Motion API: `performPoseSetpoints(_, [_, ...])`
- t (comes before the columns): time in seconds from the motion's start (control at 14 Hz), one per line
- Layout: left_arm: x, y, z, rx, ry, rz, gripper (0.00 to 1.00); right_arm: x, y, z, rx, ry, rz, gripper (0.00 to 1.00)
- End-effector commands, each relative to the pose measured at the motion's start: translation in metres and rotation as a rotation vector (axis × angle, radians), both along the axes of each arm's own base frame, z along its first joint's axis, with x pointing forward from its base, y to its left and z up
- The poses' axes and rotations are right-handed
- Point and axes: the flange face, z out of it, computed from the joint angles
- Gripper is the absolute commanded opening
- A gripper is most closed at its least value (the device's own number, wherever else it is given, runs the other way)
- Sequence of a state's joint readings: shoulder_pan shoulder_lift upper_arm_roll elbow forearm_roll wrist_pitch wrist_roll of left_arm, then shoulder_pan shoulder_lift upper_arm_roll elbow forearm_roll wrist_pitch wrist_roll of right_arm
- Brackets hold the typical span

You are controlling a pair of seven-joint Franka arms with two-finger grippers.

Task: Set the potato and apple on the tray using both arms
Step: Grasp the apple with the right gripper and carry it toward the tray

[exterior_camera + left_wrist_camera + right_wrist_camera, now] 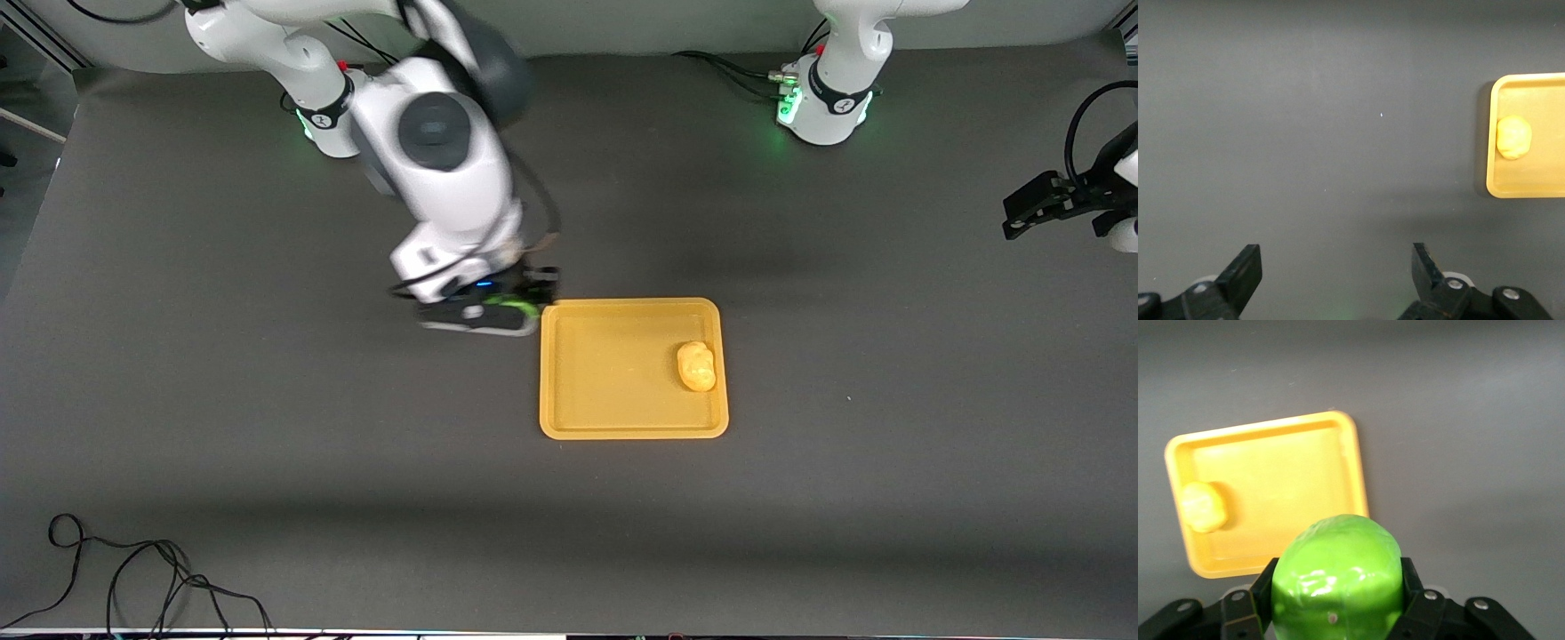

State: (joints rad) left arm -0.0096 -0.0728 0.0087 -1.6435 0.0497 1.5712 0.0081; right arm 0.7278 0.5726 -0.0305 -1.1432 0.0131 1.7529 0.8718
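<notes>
**A:** Looking at the table, how far is the task?

**B:** About half, I judge. The potato point(696, 366) lies already in the tray point(622, 430), at the end toward the left arm. The apple point(1335, 580) is not there yet. The right gripper point(514, 308) is clamped on it, in the air just beside the tray's corner at the right arm's end.

**A:** And the other arm?

**B:** The left gripper point(1331, 280) waits with fingers wide apart and holds nothing, over bare table well apart from the tray.

**A:** What is left?

**B:** To bring the apple over the tray and release it, I think.

**A:** Please count the things.

**B:** One potato, one apple, one tray, two arms.
</notes>
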Motion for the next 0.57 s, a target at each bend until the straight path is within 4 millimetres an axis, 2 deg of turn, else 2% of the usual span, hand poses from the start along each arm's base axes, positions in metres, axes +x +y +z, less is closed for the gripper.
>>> performPoseSetpoints(0.0, [-0.003,0.006,0.001,-0.024,-0.019,-0.007,1.00,-0.017,0.063,-0.018,-0.011,-0.022,-0.014,0.47])
performPoseSetpoints(0.14, [-0.003,0.004,0.001,-0.023,-0.019,-0.010,1.00,-0.034,0.095,-0.040,0.002,-0.036,0.031,0.47])
performPoseSetpoints(0.36, [-0.002,0.006,0.001,-0.024,-0.022,-0.007,1.00,-0.028,0.116,-0.121,0.002,-0.042,0.039,0.47])
performPoseSetpoints(0.5, [-0.001,0.006,0.000,-0.023,-0.028,-0.008,1.00,-0.023,0.120,-0.166,-0.001,-0.050,0.041,0.47])
